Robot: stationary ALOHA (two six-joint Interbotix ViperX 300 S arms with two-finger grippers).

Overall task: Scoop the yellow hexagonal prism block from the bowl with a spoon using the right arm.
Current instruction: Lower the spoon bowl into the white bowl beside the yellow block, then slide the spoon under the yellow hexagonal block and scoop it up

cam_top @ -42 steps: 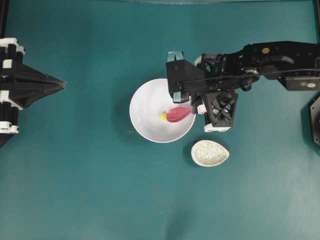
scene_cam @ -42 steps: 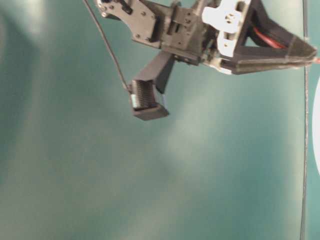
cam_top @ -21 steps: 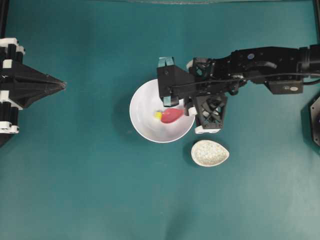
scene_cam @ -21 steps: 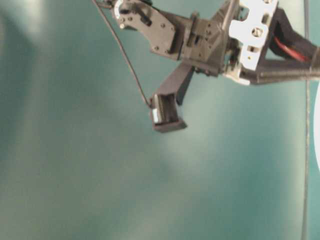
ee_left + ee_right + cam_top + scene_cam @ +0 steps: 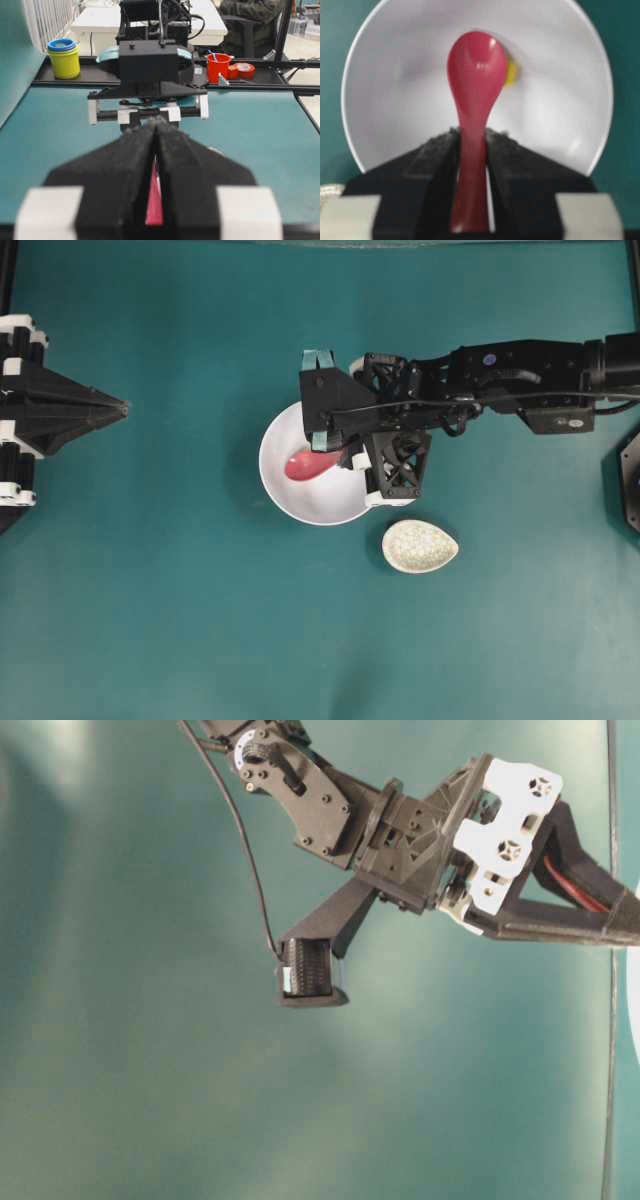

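With the right hand [image 5: 470, 150] clamped on the spoon [image 5: 472, 100] handle, the scoop sits inside the bowl [image 5: 395, 75]; the yellow hexagonal prism block [image 5: 511, 72] peeks out just right of the scoop, touching its edge. Left hand [image 5: 156, 150] closed, parked far off.

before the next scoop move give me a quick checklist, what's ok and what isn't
1. Spoon gripped: ok, the right gripper has its jaws shut on the handle.
2. Scoop inside the bowl: ok, it sits over the bowl's middle.
3. Yellow block located: ok, it peeks out past the scoop's right edge in the right wrist view.
4. Block in the scoop: not ok, it lies beside or behind the scoop.
5. Speckled dish out of the way: ok, it sits apart from the bowl.
6. Left gripper out of the way: ok, shut, far left of the bowl.
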